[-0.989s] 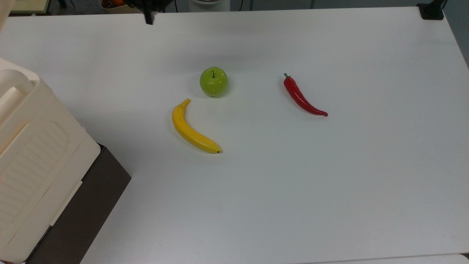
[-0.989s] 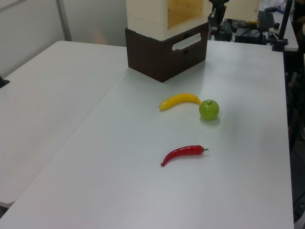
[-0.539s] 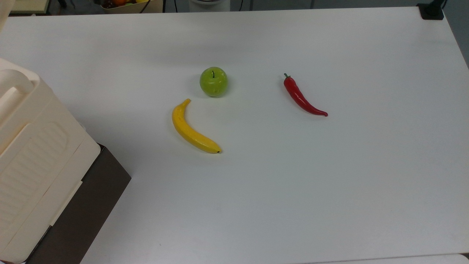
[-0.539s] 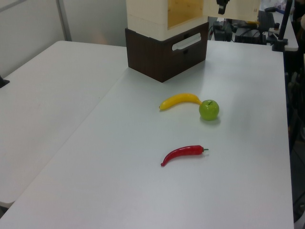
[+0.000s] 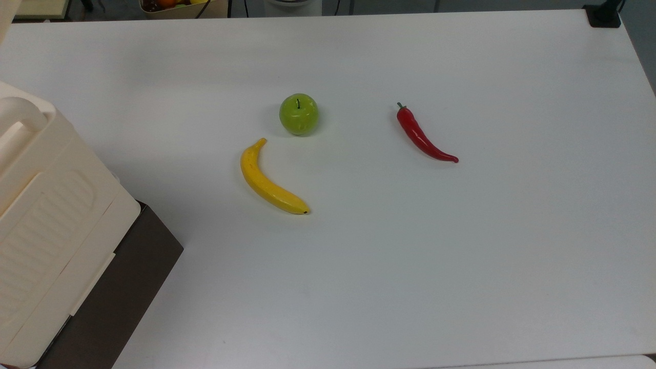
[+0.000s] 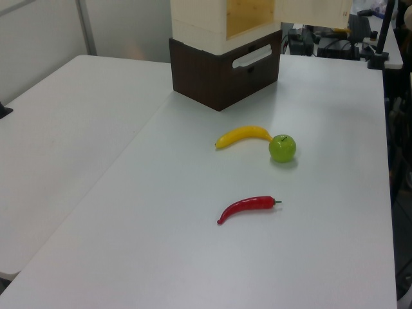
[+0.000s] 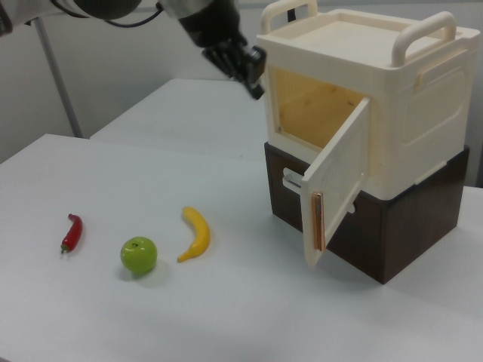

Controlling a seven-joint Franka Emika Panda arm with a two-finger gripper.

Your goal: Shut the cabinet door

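The cream cabinet (image 7: 377,90) stands on a dark brown drawer base (image 7: 377,234). Its cabinet door (image 7: 339,185) hangs wide open, swung out toward the right view's lower left, baring the empty wooden inside (image 7: 313,113). In the left view the cabinet door (image 6: 315,9) juts out at the top edge beside the opening. My gripper (image 7: 255,81) hovers at the height of the cabinet's top, just off the upper left corner of the opening, and touches nothing. The dark arm reaches in from the right view's upper left.
A yellow banana (image 5: 271,179), a green apple (image 5: 299,114) and a red chili (image 5: 423,136) lie on the white table (image 5: 461,256), away from the cabinet. The cabinet's ribbed side panel (image 5: 46,225) sits at the top view's left edge.
The gripper has moved up out of the top view and the left view, where it hung by the open door a second ago. The door and the fruit have not moved.
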